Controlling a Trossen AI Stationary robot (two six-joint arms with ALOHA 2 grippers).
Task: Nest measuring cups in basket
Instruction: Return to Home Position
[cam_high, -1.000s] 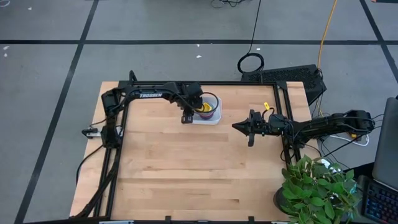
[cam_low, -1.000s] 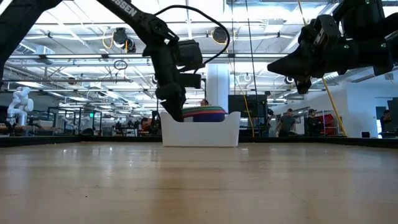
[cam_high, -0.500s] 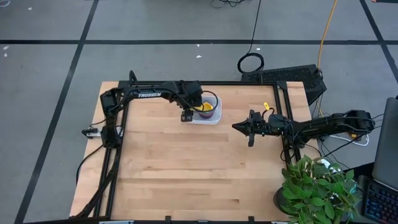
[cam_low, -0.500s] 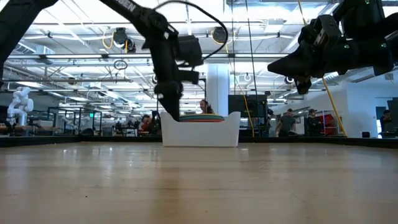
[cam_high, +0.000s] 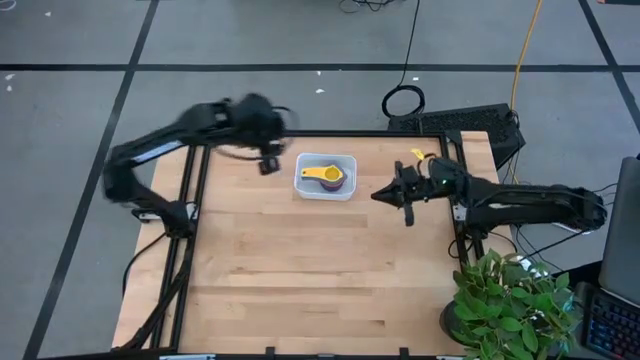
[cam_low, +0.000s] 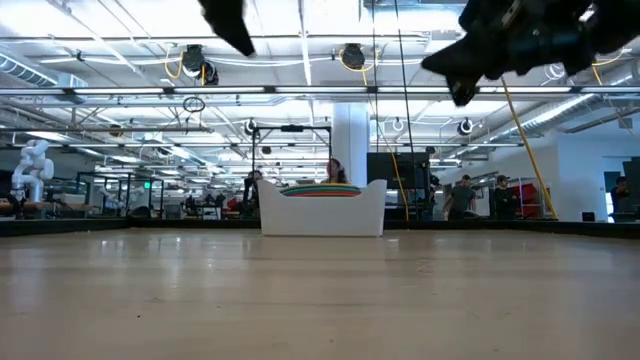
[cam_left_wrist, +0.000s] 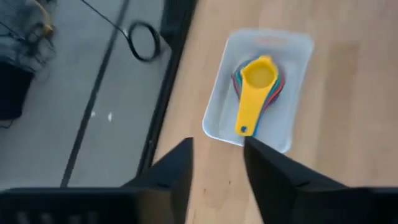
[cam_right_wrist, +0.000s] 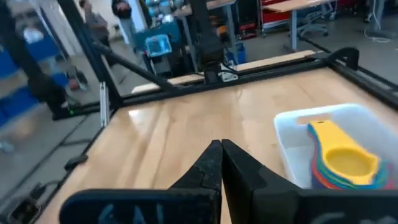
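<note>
Above the table (cam_high: 300, 270), left jaws apart, right jaws together, empty.

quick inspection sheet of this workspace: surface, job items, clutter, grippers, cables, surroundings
surface: wooden table, with a black frame along its edges
job's things: measuring cups nested in one stack, yellow on top, inside the white basket at the table's far middle
clutter: nothing seen on the table
grippers: left gripper in the air left of the basket, open and empty; right gripper in the air right of it, shut and empty
cables: coiled black cable and yellow cable on the floor beyond the table
surroundings: potted plant at the table's near right corner; people far behind in the low view
</note>
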